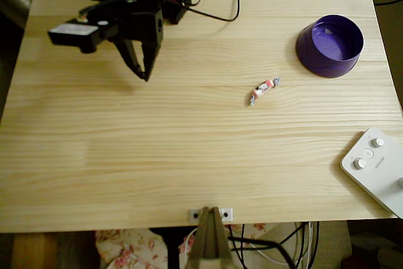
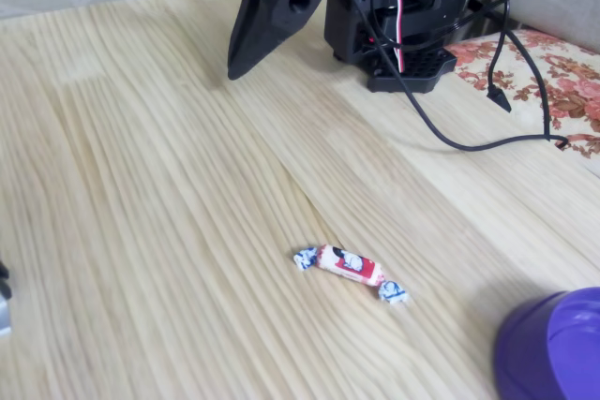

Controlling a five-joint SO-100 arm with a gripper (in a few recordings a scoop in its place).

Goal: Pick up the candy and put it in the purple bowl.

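While the black arm (image 1: 129, 4) hunches over the upper left of the overhead frame, its gripper (image 1: 141, 67) points down toward the wooden table (image 1: 157, 155), fingers drawn together to a single tip with nothing between them. Near the frame's middle, slightly right, the candy (image 1: 264, 90) lies flat on the bare wood, well apart from the gripper. At upper right sits the purple bowl (image 1: 330, 46), upright. A white box with knobs (image 1: 378, 168) occupies the lower right corner.
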